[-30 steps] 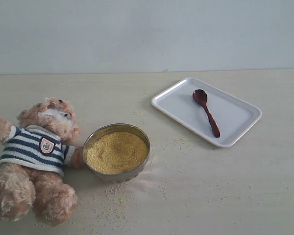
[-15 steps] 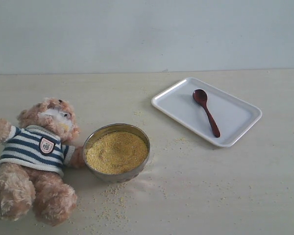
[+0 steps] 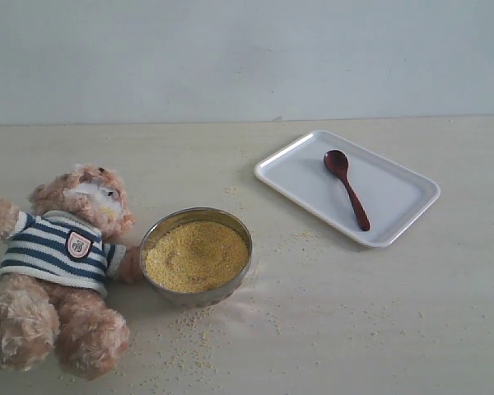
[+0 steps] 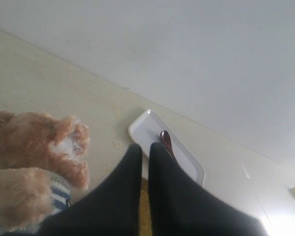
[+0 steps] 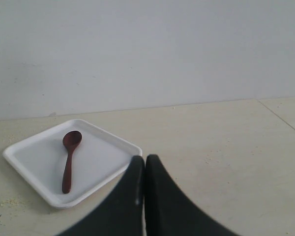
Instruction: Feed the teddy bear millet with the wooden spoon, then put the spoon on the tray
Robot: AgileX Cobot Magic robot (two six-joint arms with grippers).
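The teddy bear lies on its back at the left of the table, next to a metal bowl full of yellow millet. The dark wooden spoon lies inside the white tray at the right. Neither arm shows in the exterior view. In the left wrist view my left gripper is shut and empty, above the millet, with the teddy bear, tray and spoon around it. My right gripper is shut and empty, near the tray holding the spoon.
Loose millet grains are scattered on the table in front of the bowl and between bowl and tray. A plain pale wall stands behind the table.
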